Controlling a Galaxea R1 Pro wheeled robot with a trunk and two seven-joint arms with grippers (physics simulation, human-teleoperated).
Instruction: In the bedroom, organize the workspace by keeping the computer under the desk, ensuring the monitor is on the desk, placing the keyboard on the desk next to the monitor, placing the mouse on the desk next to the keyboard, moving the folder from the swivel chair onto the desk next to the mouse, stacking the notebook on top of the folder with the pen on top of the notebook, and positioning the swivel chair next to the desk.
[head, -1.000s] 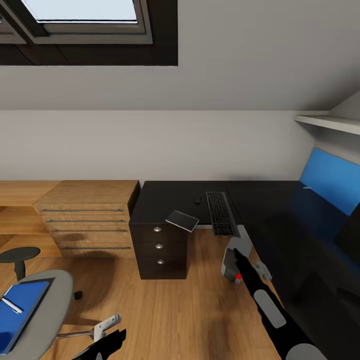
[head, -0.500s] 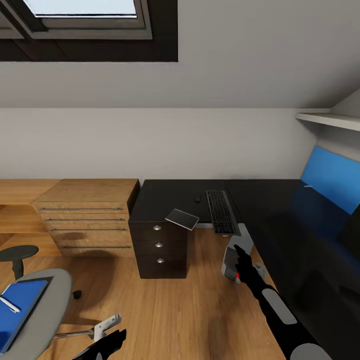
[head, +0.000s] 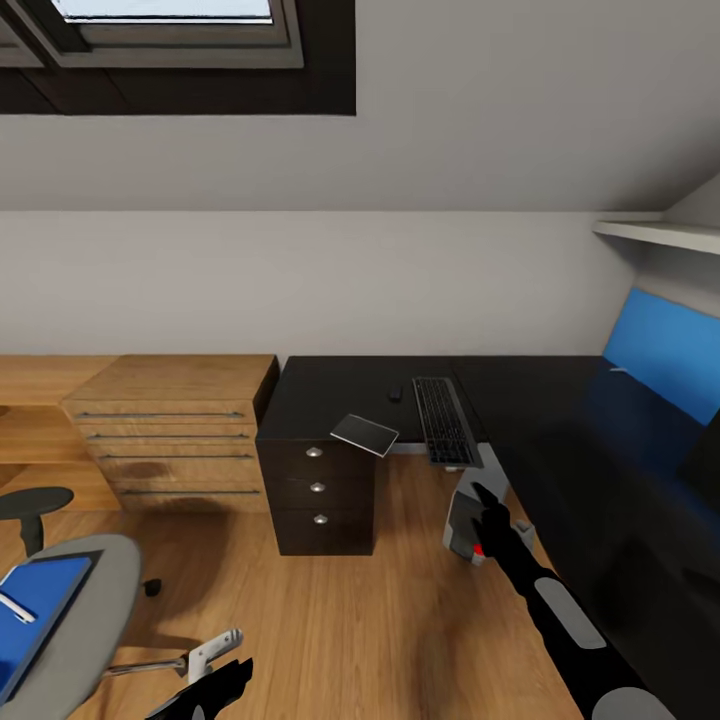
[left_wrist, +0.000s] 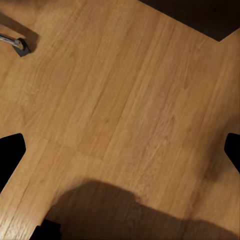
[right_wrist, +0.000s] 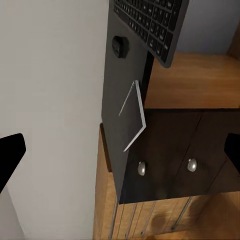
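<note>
My right gripper (head: 487, 497) hangs with its jaws spread wide and empty, low beside the front edge of the desk (head: 560, 420), its camera looking along that black worktop toward the keyboard (right_wrist: 150, 22). My left gripper (left_wrist: 120, 145) is likewise spread and empty, pointing down at bare wooden floor (left_wrist: 115, 90), well away from the desk.

On the desk, the keyboard (head: 443, 421) already lies across the worktop, one end jutting past the front edge. A small dark object, probably the mouse (head: 395, 396), sits just beside it. A thin grey slab that I take for the notebook (head: 365, 437) rests tilted over the desk's front edge above the dark drawer unit (head: 318, 490). A pale grey box, likely the computer (head: 466, 518), stands on the floor at the foot of the desk, right behind my right arm.

By my reckoning, most of the job is left. The blue folder (head: 32, 615) lies on the seat of the swivel chair (head: 75, 640), well apart from the desk, with the white pen (head: 15, 607) on top of it. Folder, notebook and pen are not yet stacked, and the chair has not been brought alongside. I cannot make out the monitor clearly at the desk's dark far end.
</note>
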